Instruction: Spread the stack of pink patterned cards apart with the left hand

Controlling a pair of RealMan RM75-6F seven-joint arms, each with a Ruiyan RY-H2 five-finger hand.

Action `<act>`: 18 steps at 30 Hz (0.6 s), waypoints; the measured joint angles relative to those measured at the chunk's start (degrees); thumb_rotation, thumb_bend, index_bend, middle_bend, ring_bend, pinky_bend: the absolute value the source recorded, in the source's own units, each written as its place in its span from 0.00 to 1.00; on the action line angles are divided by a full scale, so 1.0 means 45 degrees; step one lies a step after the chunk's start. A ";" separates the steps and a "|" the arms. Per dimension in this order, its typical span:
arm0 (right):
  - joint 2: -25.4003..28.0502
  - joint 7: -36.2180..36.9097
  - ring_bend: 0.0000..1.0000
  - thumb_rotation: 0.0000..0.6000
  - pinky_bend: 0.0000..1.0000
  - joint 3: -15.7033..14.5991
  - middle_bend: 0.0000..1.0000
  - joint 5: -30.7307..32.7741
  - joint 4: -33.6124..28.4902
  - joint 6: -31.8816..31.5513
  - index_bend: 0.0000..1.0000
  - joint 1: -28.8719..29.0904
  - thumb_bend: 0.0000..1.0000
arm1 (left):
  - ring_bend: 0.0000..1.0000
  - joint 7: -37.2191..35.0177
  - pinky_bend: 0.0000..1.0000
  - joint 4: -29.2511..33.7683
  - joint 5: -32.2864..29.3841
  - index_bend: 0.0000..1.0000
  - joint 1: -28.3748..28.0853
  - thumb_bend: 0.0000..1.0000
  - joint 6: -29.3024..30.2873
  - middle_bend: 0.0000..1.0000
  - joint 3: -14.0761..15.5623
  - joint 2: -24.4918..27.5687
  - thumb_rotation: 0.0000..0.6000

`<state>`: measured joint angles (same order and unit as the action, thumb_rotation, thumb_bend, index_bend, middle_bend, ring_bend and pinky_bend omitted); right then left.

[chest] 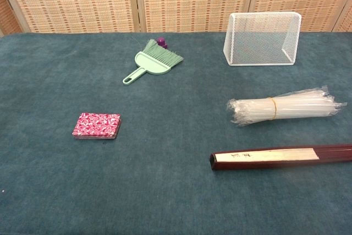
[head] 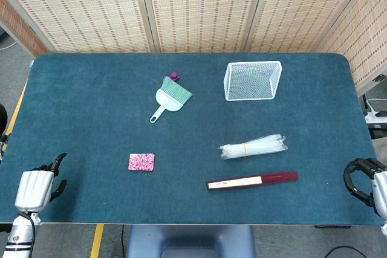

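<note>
The stack of pink patterned cards (head: 141,162) lies squared up and flat on the blue table cover, left of centre near the front; in the chest view the cards (chest: 97,125) show as a neat low pile. My left hand (head: 40,184) rests at the table's front left corner, well to the left of the cards, holding nothing, its fingers loosely apart. At the front right edge my right hand (head: 364,180) is empty too, with its fingers gently curved. Neither hand appears in the chest view.
A green hand brush (head: 170,98) and a small purple object (head: 174,76) lie behind the cards. A white mesh basket (head: 253,80) stands at the back right. A bundle of clear straws (head: 253,147) and a dark red folded fan (head: 252,180) lie to the right.
</note>
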<state>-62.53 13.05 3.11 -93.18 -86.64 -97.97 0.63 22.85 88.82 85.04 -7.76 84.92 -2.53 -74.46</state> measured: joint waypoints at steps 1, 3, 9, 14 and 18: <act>0.0014 0.0003 0.52 1.00 0.80 -0.0014 0.58 -0.0006 -0.0015 0.0057 0.65 0.0004 0.46 | 0.58 -0.0009 0.72 -0.0012 -0.0006 0.16 0.0006 0.29 -0.0001 0.52 0.0005 -0.0004 1.00; 0.0054 -0.0018 0.52 1.00 0.80 -0.0066 0.58 -0.0042 -0.0054 0.0206 0.65 0.0024 0.46 | 0.58 0.0010 0.72 -0.0037 0.0026 0.16 0.0016 0.29 0.0036 0.52 0.0012 -0.0013 1.00; 0.0131 -0.0074 0.52 1.00 0.80 -0.0235 0.58 -0.0300 -0.0121 0.0427 0.65 0.0084 0.46 | 0.64 0.0079 0.73 -0.0075 0.0163 0.16 0.0024 0.29 0.0167 0.61 0.0006 -0.0046 1.00; 0.0060 -0.0113 0.52 1.00 0.80 -0.0172 0.58 -0.0182 -0.0112 0.0559 0.65 0.0138 0.46 | 0.94 0.0057 0.91 -0.0362 0.0440 0.15 -0.0084 0.30 0.0141 0.87 0.0052 -0.0208 1.00; 0.0101 -0.0151 0.52 1.00 0.80 -0.0158 0.58 -0.0116 -0.0201 0.0690 0.65 0.0170 0.46 | 1.00 -0.0056 1.00 -0.0859 0.0825 0.23 -0.0237 0.29 0.0202 1.00 0.0063 -0.0650 1.00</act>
<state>-62.07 12.37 2.40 -93.70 -87.54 -94.86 1.39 22.60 84.95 88.76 -8.83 85.83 -2.24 -77.38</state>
